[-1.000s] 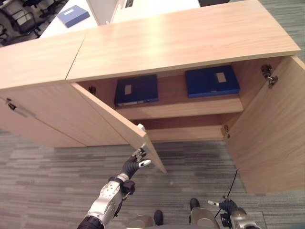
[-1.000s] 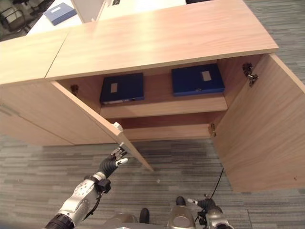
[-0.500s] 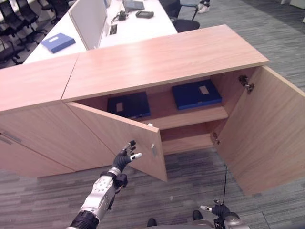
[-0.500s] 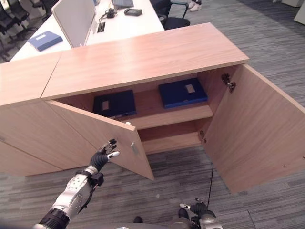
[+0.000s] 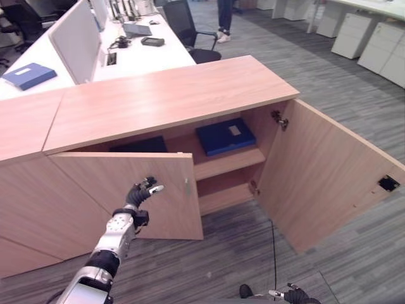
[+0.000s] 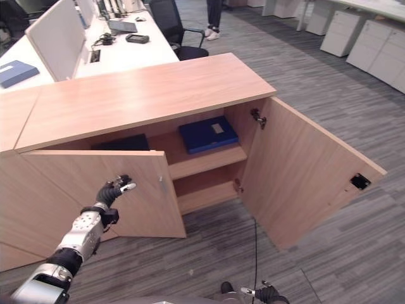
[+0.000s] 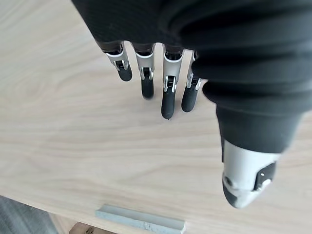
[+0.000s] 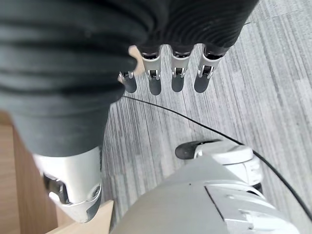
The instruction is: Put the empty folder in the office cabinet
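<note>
The wooden office cabinet [image 5: 164, 98] has its right door [image 5: 323, 171] swung wide and its left door [image 5: 126, 190] nearly closed. A blue folder [image 5: 225, 135] lies flat on the upper shelf at the right. A second dark folder [image 5: 140, 145] peeks over the left door's top edge. My left hand [image 5: 141, 192] is open, its straight fingers [image 7: 167, 97] against the left door's face, near the silver handle [image 7: 140, 219]. My right hand [image 5: 292, 294] hangs low over the carpet, with its fingers [image 8: 178, 80] straight and nothing in it.
Behind the cabinet a white desk [image 5: 158, 54] carries a screen divider, small devices and another blue folder [image 5: 26, 74]. A black office chair [image 5: 183, 25] and a person's legs [image 5: 223, 16] are beyond it. White drawer units [image 5: 380, 50] line the far right.
The camera has lifted and shifted. The left door has swung from half open to nearly closed with my left hand on it, hiding most of the left folder.
</note>
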